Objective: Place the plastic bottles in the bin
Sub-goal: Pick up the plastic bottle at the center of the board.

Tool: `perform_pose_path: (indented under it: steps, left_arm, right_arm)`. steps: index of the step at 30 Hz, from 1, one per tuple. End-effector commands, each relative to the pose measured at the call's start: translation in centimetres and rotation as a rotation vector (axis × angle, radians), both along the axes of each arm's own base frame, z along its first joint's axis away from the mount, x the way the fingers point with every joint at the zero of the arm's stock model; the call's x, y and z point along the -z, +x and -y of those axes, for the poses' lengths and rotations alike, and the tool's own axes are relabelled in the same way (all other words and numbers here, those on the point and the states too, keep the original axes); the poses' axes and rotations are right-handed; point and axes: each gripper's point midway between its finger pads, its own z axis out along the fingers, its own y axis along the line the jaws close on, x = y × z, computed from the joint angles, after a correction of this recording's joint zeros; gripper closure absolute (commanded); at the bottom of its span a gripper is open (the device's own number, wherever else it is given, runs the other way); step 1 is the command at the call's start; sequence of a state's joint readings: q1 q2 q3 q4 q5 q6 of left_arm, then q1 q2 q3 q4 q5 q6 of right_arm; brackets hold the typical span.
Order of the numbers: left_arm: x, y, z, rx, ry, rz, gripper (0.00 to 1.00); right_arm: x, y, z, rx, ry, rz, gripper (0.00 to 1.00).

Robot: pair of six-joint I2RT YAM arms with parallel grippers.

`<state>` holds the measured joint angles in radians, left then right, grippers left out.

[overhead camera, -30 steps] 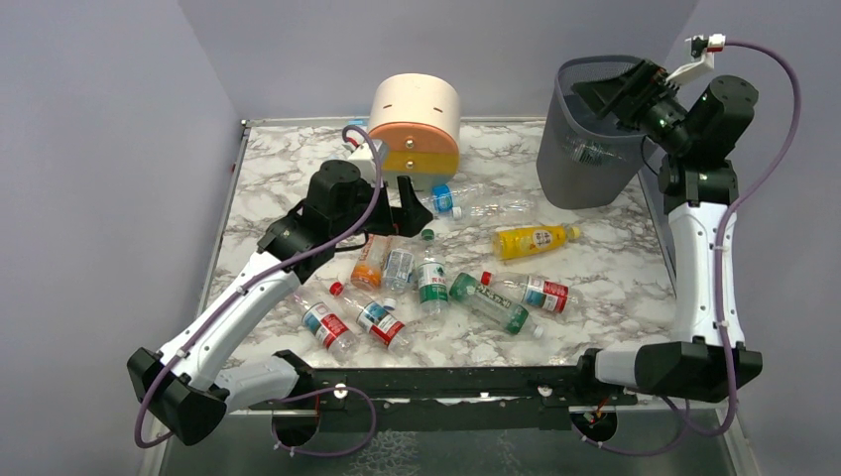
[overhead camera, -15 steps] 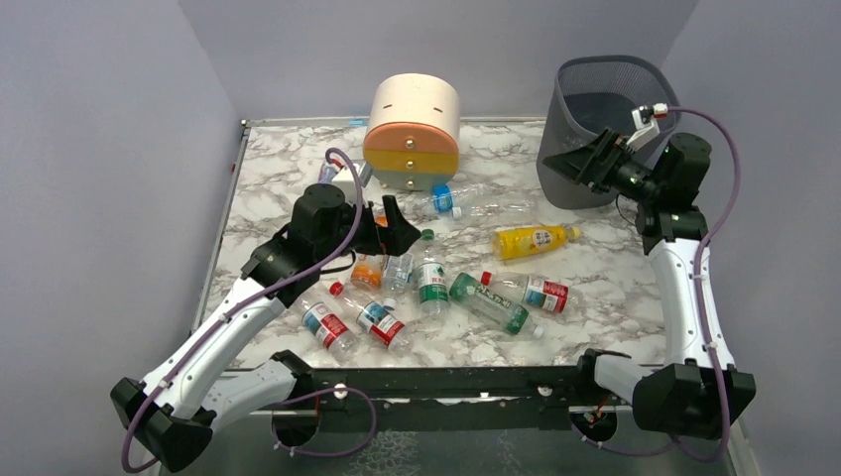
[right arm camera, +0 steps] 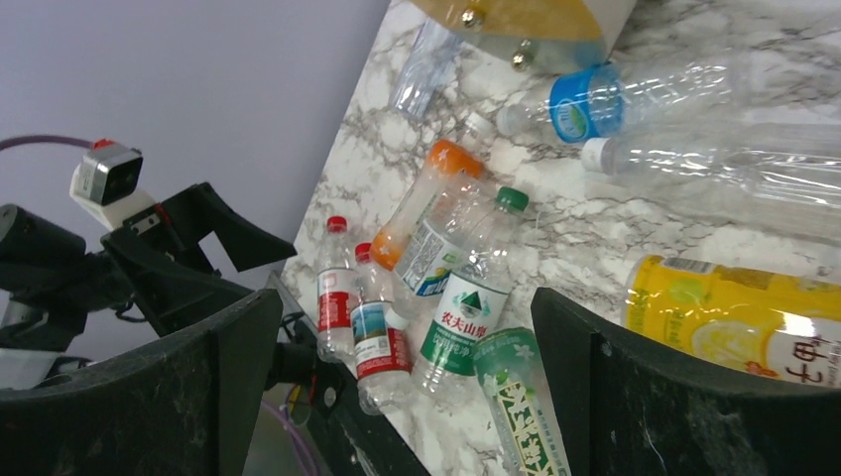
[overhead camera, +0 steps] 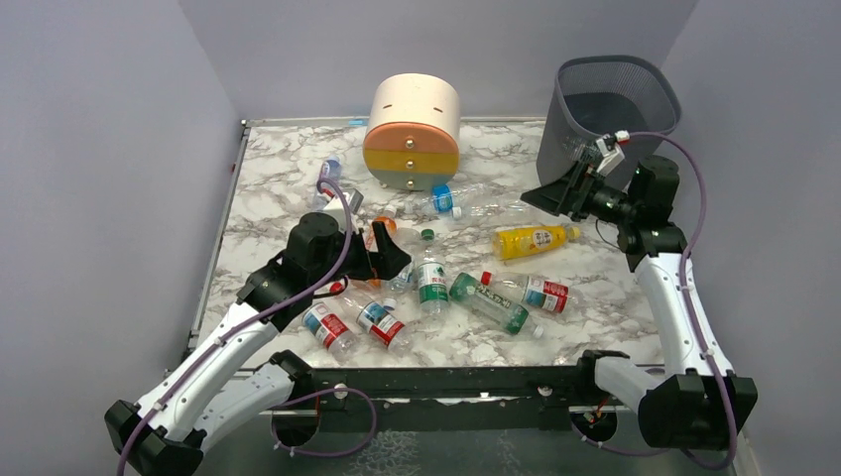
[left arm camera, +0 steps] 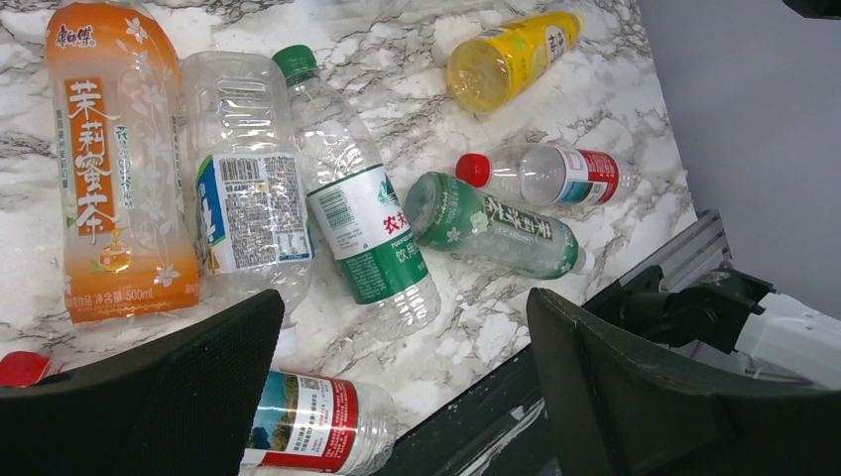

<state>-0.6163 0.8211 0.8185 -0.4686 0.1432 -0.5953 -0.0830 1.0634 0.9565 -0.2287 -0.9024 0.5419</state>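
Several plastic bottles lie on the marble table. An orange one [left arm camera: 109, 169], a clear blue-labelled one [left arm camera: 248, 188] and a green-labelled one [left arm camera: 362, 218] lie side by side under my left gripper [overhead camera: 387, 260], which is open and empty just above them [left arm camera: 402, 302]. A green bottle [overhead camera: 491, 302], a red-labelled one [overhead camera: 531, 291] and a yellow one [overhead camera: 531, 239] lie to the right. My right gripper [overhead camera: 550, 193] is open and empty [right arm camera: 402, 297], in front of the dark mesh bin [overhead camera: 605, 119] at the back right.
The round cream-orange-yellow drawer unit [overhead camera: 415, 129] stands at the back centre, with clear bottles [overhead camera: 446, 198] lying in front of it. Two red-labelled bottles [overhead camera: 327, 325] lie near the table's front edge. Another bottle [overhead camera: 327, 177] lies at the back left.
My right gripper has come down from over the bin's rim to in front of the bin. My left gripper has drawn back toward the near side over the bottle cluster.
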Motion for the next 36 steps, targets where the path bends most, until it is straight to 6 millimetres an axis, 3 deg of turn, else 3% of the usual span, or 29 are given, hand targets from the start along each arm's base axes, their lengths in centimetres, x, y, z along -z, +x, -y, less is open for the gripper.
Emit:
perform_pose_path:
  steps: [1, 12, 20, 26, 30, 36]
  left_arm:
    - [-0.3, 0.4, 0.1, -0.02, -0.035, 0.024, 0.01]
    - [1.4, 1.4, 1.0, -0.003, -0.015, 0.01, 0.01]
    - [3.2, 4.5, 0.8, -0.044, 0.104, 0.019, 0.01]
    - [5.8, 7.5, -1.5, -0.105, 0.212, -0.036, 0.01]
    - [6.0, 9.4, -4.1, -0.18, 0.256, -0.029, 0.01]
    - [7.4, 10.3, -5.2, -0.2, 0.329, -0.052, 0.01]
  right_arm:
    - [0.0, -0.4, -1.5, -0.052, -0.038, 0.021, 0.0]
    - [1.9, -1.1, -4.1, -0.161, -0.073, -0.006, 0.0]
    - [2.1, -1.3, -5.2, -0.211, -0.119, -0.005, 0.0]
    - [2.6, -1.6, -5.5, -0.225, -0.111, -0.006, 0.0]
    - [2.7, -1.5, -6.0, -0.248, -0.107, -0.015, 0.0]
    - [2.6, -1.7, -6.6, -0.268, -0.101, -0.01, 0.0]
